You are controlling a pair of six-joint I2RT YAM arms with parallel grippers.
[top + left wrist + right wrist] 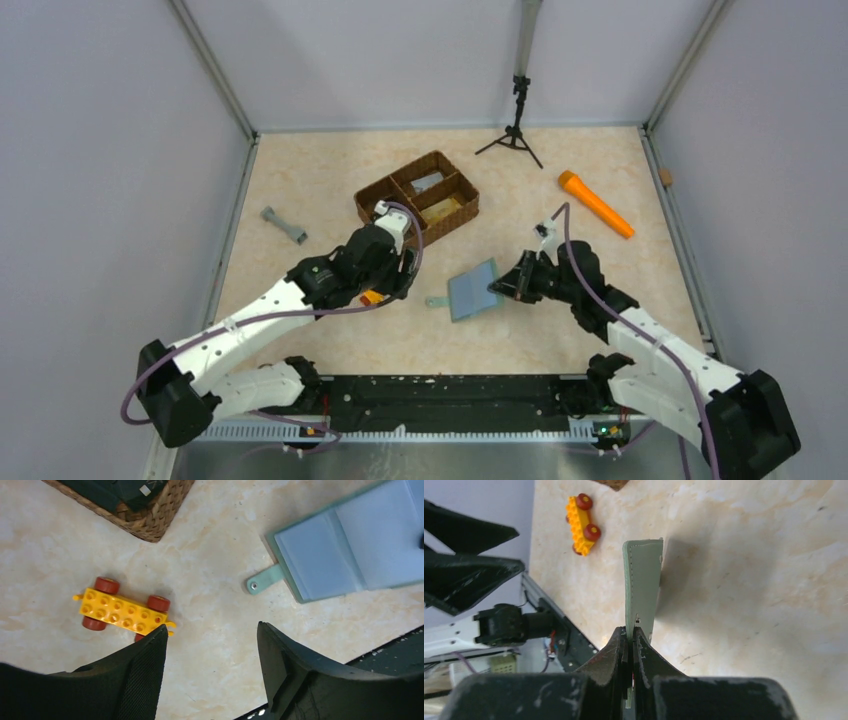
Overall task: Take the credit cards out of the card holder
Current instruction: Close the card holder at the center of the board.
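The right gripper (630,630) has its jaws pressed together on one edge of the card holder (643,580), pinching the thin grey-green cover between the two dark fingertips; in the right wrist view the cover runs straight away from the jaws, seen edge-on, and casts a shadow on the pale marbled bench (749,580). From above, the same gripper (503,285) reaches in from the right and grips the right-hand edge of the holder (472,290), which lies open near the middle of the bench (330,180), between the two arms. The left gripper (210,630) has its jaws spread wide with nothing between them, only bare bench below. The left wrist view shows the holder (350,555) lying open with its pale blue clear pockets facing up and its small tab, with a metal snap, sticking out toward the left gripper. Just beside the left fingertip sits a yellow toy brick car (122,611) with red wheels, apart from the holder. Beyond the left gripper stands a brown woven basket (466,212) with three compartments; a pale grey credit card (428,182) lies flat in its far compartment. Farther out, an orange torch (595,204) lies at the right, a small grey dumbbell-shaped piece (284,225) at the left, and a black tripod (515,135) at the back wall
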